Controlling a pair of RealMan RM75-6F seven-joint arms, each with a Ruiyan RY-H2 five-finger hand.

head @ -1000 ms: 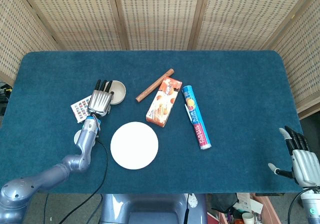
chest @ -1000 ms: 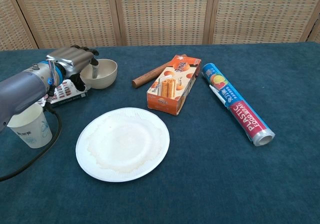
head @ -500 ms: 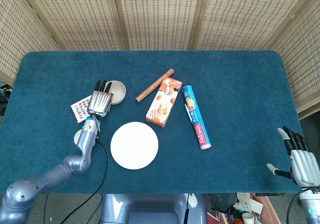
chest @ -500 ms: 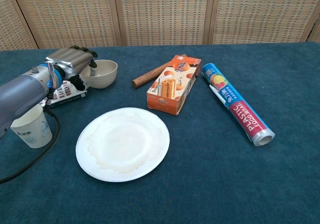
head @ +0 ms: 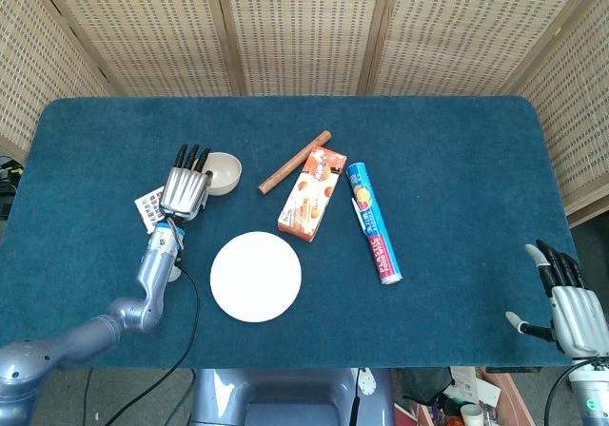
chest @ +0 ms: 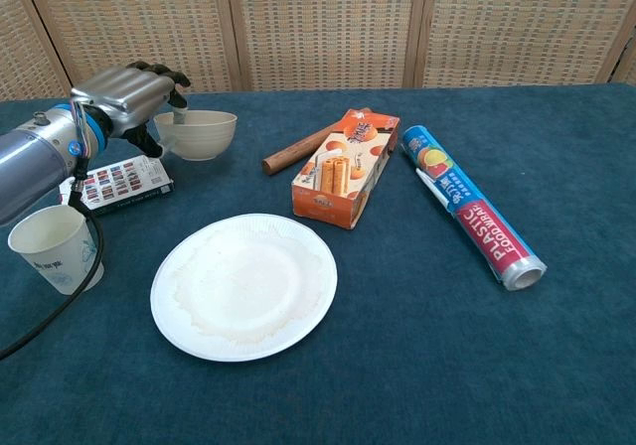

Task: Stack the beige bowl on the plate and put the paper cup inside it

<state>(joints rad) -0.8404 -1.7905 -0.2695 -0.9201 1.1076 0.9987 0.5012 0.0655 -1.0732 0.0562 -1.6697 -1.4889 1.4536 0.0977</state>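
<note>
Bowl (chest: 202,133) grasped at its rim by left hand (chest: 129,95), just off the surface beyond the plate (chest: 244,286) | step: carrying bowl to plate | next: lower it centred | cup (chest: 55,249) waits left | right hand (head: 568,298) released, idle.

One beige bowl (chest: 200,133) is held at ten o'clock just above the table. There is one white plate (chest: 244,286) at seven o'clock and one paper cup (chest: 57,249) at nine o'clock. One biscuit box (chest: 345,167), one roll of plastic wrap (chest: 470,205), one brown stick (chest: 303,148) and one small printed card box (chest: 115,183) complete the count.
</note>
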